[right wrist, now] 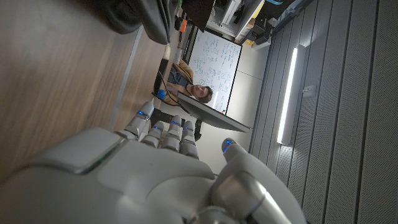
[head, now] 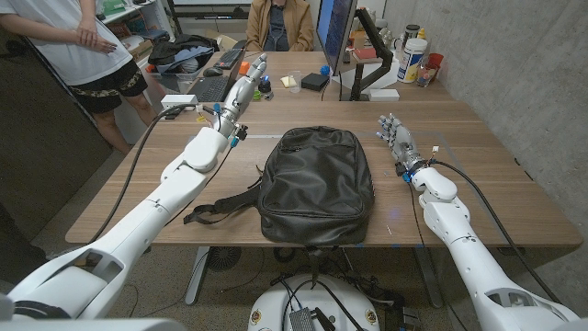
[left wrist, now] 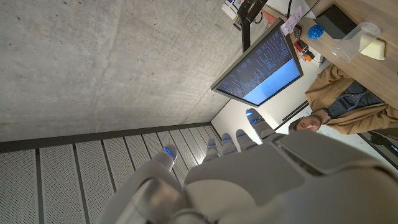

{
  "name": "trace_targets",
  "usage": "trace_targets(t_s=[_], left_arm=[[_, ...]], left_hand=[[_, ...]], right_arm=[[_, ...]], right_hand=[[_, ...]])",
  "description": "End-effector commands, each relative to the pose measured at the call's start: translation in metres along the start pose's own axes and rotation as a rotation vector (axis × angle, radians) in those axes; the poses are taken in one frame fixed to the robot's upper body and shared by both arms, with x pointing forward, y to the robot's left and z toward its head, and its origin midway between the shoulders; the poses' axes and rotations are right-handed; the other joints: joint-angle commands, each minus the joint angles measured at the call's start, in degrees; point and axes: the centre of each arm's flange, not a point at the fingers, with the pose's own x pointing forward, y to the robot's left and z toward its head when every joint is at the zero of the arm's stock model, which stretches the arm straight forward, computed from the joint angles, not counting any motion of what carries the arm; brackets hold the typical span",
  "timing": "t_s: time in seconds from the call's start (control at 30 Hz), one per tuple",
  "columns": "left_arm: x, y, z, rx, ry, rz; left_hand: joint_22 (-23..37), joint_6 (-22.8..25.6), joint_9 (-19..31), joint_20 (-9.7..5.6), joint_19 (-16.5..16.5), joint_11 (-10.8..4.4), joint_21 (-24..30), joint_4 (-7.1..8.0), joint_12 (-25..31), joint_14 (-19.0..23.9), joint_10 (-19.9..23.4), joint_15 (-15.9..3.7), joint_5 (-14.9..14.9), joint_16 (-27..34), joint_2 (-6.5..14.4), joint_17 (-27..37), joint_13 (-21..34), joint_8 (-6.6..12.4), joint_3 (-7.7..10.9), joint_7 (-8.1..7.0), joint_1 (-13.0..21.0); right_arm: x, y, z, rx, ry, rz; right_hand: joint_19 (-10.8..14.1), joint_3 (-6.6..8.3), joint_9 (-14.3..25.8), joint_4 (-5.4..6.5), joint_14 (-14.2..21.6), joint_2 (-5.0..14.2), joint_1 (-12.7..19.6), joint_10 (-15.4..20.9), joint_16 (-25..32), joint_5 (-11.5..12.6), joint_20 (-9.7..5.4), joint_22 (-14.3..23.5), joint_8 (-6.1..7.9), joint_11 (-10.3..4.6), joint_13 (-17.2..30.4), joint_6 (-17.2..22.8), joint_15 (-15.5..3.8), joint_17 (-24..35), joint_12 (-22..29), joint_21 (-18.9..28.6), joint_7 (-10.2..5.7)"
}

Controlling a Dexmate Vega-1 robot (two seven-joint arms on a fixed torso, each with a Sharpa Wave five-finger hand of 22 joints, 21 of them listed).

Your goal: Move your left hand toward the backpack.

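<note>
**Left hand raised, backpack waiting at centre**

I see the backpack lying flat in the middle of the table, straps trailing toward my left arm, so it sits within reach of either side. My left hand is lifted off the table beyond and to the left of the bag, well apart from it; I judge the approach hasn't started. Its fingers reach out straight, slightly apart, holding nothing. My right hand stands just beside the bag's right side, fingers extended, also holding nothing.
</note>
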Motion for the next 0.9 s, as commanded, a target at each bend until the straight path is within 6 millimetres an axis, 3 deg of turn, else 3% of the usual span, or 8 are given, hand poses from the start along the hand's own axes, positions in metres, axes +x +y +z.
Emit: trace_targets(t_s=[0.03,0.9], left_arm=[[0.007,-0.005,0.009,0.014,-0.023,-0.005],[0.018,-0.013,0.020,0.056,-0.041,-0.022]], left_hand=[[0.3,0.3,0.2,-0.02,-0.7,-0.15,-0.2,-0.18,0.2,-0.8,0.1,-1.51,0.0,-0.1,5.4,0.2,0.1,-0.04,0.41,-0.06,0.3],[0.3,0.4,0.2,-0.12,-0.7,-0.28,-0.6,-0.23,0.2,-0.8,0.2,-1.64,0.0,-0.3,5.4,0.2,0.1,-0.13,0.65,-0.14,0.4]], right_arm=[[0.001,-0.005,-0.001,0.001,-0.001,0.003],[0.003,-0.014,-0.002,0.007,-0.002,0.006]], right_hand=[[-3.6,-0.20,0.3,0.20,-0.2,4.50,-0.2,0.5,0.1,0.3,-5.92,0.3,0.31,-0.17,0.3,0.5,-1.82,0.0,0.2,-0.2,0.15],[-3.5,-0.33,0.3,0.21,-0.2,4.54,-0.2,0.4,0.1,0.3,-5.92,0.3,0.28,-0.16,0.3,0.6,-1.84,0.0,0.2,-0.8,0.14]])
